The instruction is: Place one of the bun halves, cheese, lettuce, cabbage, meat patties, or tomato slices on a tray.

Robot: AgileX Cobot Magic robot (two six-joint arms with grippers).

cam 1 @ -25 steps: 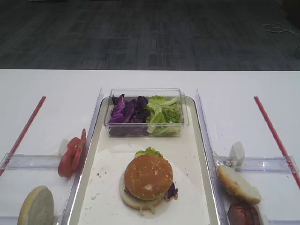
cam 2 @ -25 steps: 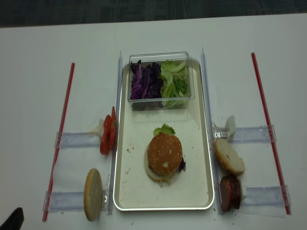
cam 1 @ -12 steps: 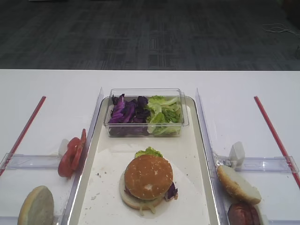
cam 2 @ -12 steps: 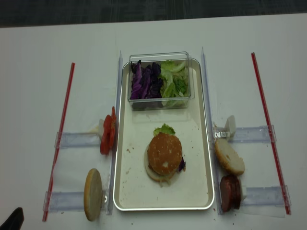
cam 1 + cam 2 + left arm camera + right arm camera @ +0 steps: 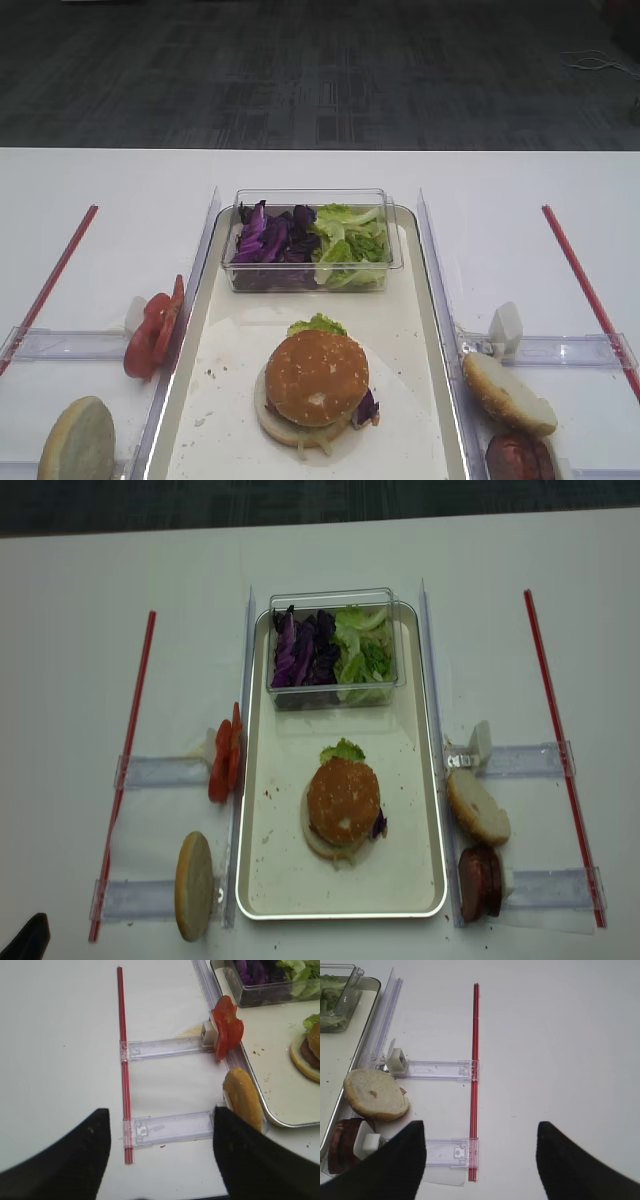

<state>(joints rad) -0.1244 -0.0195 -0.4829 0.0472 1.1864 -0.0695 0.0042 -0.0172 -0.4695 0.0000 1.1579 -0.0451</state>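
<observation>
Nothing moved since before, sesame bun top (image 5: 317, 376) on tray (image 5: 425, 300), both end effectors spread, empty.

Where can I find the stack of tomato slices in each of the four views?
Exterior high: tomato slices at left, standing on edge just outside the tray.
Exterior high (realsense): tomato slices left of centre, against the tray's left rim.
Left wrist: tomato slices upper right, at the end of a clear rack.
Right wrist: not in view.
Shared landmark: the left red strip, outboard of the slices.
</observation>
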